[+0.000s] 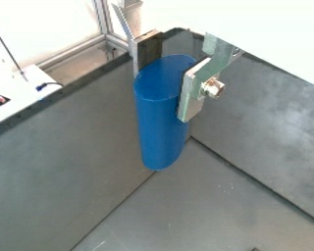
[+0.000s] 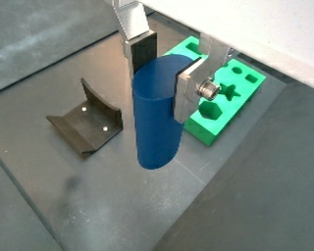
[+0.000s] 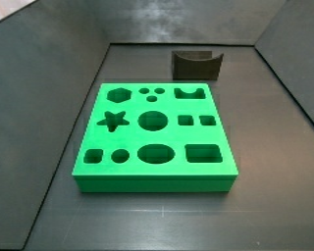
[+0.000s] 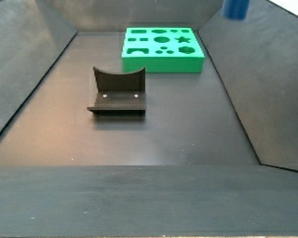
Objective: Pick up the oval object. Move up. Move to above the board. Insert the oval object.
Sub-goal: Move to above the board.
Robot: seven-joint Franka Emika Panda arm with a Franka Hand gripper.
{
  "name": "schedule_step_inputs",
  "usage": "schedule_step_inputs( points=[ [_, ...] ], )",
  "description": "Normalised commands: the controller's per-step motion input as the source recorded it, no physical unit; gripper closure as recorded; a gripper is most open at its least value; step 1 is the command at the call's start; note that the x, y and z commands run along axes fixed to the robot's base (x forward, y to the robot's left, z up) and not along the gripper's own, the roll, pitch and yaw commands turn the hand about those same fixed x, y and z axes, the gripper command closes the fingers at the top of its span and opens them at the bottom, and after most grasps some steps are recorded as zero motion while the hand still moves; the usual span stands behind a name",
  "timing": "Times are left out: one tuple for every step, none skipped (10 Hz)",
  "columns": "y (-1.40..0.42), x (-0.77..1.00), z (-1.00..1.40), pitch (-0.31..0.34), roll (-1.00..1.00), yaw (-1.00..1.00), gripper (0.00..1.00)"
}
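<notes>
My gripper (image 1: 164, 83) is shut on the oval object (image 1: 160, 127), a smooth blue peg held upright between the silver fingers and hanging clear of the dark floor. Both wrist views show this grip; the gripper (image 2: 165, 78) clamps the peg (image 2: 157, 127) near its top. The board (image 2: 219, 108), a bright green slab with cutout holes, lies on the floor beyond the peg, not under it. It lies flat in both side views (image 3: 157, 182) (image 4: 164, 62). Only the peg's lower end (image 4: 237, 8) shows in a side view, high up to the right of the board.
The fixture (image 4: 116, 93), a dark bracket on a base plate, stands on the floor apart from the board; it also shows in a side view (image 3: 196, 65) and in a wrist view (image 2: 83, 127). Sloping dark walls (image 4: 27, 74) enclose the floor.
</notes>
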Motion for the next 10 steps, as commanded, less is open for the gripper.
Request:
schedule_step_inputs(
  points=[
    [0.04, 0.0, 0.23, 0.07, -0.02, -0.04, 1.0],
    [-1.0, 0.36, 0.01, -0.003, 0.05, -0.04, 1.0],
    [-1.0, 0.36, 0.01, -0.003, 0.07, -0.02, 1.0],
    [-1.0, 0.38, 0.01, 0.017, 0.05, 0.01, 1.0],
    [-1.0, 0.38, 0.01, 0.022, 0.0, 0.01, 1.0],
    [-1.0, 0.39, 0.01, 0.025, 0.0, 0.01, 1.0],
    [-1.0, 0.39, 0.01, 0.026, 0.0, 0.01, 1.0],
    [-1.0, 0.4, 0.01, 0.035, 0.0, 0.01, 1.0],
    [-1.0, 0.41, 0.01, 0.038, -0.01, 0.01, 1.0],
    [-1.0, 0.42, 0.01, 0.045, 0.01, 0.01, 1.0]
  ],
)
